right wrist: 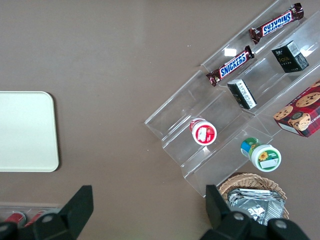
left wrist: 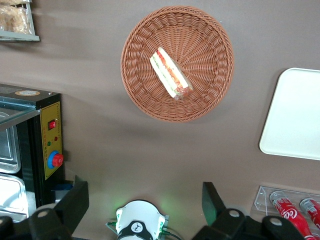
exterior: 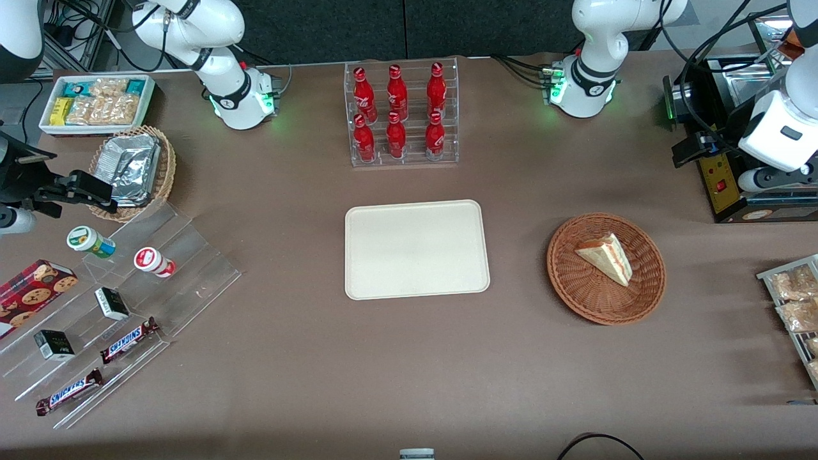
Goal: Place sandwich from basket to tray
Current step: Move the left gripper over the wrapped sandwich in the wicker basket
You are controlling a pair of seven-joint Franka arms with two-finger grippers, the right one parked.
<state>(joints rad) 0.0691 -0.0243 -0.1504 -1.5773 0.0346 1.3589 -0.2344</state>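
The sandwich (exterior: 606, 257), a pale bread wedge with red and green filling, lies in the round reddish-brown basket (exterior: 581, 294) toward the working arm's end of the table. The cream tray (exterior: 415, 249) lies bare at the table's middle, beside the basket. My left gripper (exterior: 693, 150) hangs high over the black machine, farther from the front camera than the basket and well apart from it. In the left wrist view the gripper (left wrist: 144, 200) is open and empty, with the sandwich (left wrist: 171, 74), the basket (left wrist: 145, 55) and a corner of the tray (left wrist: 295, 115) in sight.
A clear rack of red bottles (exterior: 401, 115) stands farther from the front camera than the tray. A black machine (exterior: 728, 185) and a snack rack (exterior: 792, 300) stand at the working arm's end. Acrylic steps with snacks (exterior: 128, 300), a tan foil-packet basket (exterior: 131, 169) and a white bin (exterior: 96, 102) are at the parked arm's end.
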